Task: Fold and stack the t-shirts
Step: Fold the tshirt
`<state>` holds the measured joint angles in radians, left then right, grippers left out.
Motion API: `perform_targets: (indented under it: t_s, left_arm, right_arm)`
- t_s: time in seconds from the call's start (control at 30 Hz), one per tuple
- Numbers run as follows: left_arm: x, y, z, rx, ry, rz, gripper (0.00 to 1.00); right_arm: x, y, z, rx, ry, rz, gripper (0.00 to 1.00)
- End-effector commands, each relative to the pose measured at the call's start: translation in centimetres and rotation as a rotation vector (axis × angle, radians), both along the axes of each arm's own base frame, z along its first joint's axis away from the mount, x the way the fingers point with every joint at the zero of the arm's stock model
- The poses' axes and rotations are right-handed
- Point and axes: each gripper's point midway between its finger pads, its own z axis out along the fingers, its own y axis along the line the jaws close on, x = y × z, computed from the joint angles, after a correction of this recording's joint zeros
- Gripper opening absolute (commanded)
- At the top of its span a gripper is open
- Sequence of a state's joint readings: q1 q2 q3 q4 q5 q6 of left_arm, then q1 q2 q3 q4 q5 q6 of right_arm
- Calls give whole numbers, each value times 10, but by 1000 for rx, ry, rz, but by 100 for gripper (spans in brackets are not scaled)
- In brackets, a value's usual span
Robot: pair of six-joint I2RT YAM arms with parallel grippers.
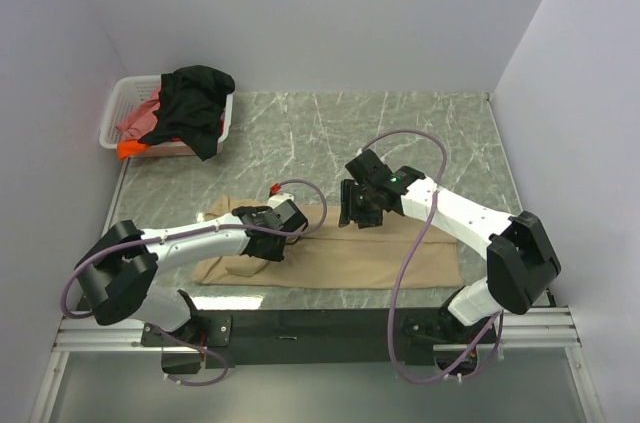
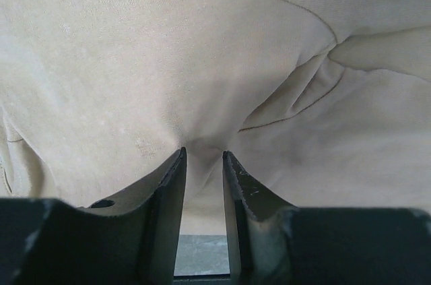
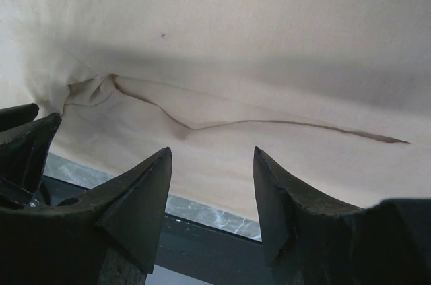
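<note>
Left gripper [image 2: 203, 152]: nearest the arm bases, low over the left part of the shirt; fingers part open over the tan cloth, which puckered up to their tips.
Tan t-shirt [image 1: 350, 253]: lay spread flat along the near side of the table, running left to right, with a long fold crease across it and a bunched flap at its left end.
Handling: judged light, limp and soft, with no stiffness of its own; a pinched layer would likely drag and wrinkle the cloth around it, and a grab in the middle might lift one layer only.
Where to hold: an edge or corner looked the better place, with both layers between the fingers, one hand at each end so the fold line stays straight.
Right gripper [image 3: 212, 151]: just beyond the shirt's middle, at its far edge; fingers wide apart, holding nothing, cloth showing between them.
Marble table [image 1: 400, 133]: bare grey-veined top beyond the shirt.
White lattice basket [image 1: 112, 108]: far left corner, well apart from both arms.
Black t-shirt [image 1: 195, 103]: heaped over the basket's right rim, unfolded.
Pink-red t-shirt [image 1: 138, 121]: crumpled inside the basket, beside the black one.
Orange t-shirt [image 1: 128, 149]: only a scrap showed at the basket's near edge.
</note>
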<state>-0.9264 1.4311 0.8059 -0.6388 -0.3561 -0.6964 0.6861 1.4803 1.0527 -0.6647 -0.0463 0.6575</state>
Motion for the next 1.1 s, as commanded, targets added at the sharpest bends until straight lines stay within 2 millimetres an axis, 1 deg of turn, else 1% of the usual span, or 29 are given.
perform_targets:
  t_s: [0.0,0.3,0.43,0.5,0.6,0.63,0.7,0.73,0.77,0.83,0.97,1.0,1.03,1.07]
  left_arm:
    - [-2,-4,7,-36,-4,-11,37]
    - [-6,-2,-2,-18,22,-15,37]
    - [-4,1,0,-16,7,6,29]
    - [-5,3,-3,-7,11,11,29]
    - [-7,6,-9,15,26,22,25]
    - [-7,7,-9,19,27,22,21]
    - [-5,6,-7,17,17,23,16]
    - [-4,5,-4,10,13,23,10]
    - [-2,2,1,-3,5,19,6]
    - [-1,-3,5,-24,10,3,1]
    - [10,-13,23,-125,12,-16,0]
    - [19,-10,27,-155,6,-2,0]
    - [21,-11,30,-187,18,-4,0]
    - [29,-6,35,-216,11,22,0]
  right_arm:
    - [6,2,15,40,-48,-12,59]
    - [6,0,15,36,-54,-16,59]
    - [6,0,16,37,-57,-16,59]
    - [5,0,16,38,-56,-14,59]
    - [6,0,17,37,-59,-15,59]
    - [6,-1,16,34,-58,-18,59]
    - [5,-2,17,34,-59,-20,59]
    - [6,-1,17,35,-63,-18,59]
    - [6,-2,17,33,-63,-20,59]
    - [5,-3,17,33,-63,-20,59]
    - [5,-3,18,34,-65,-22,59]
    - [5,-3,18,34,-64,-23,59]
    - [5,-2,18,37,-67,-22,59]
    - [5,-3,19,37,-69,-25,59]
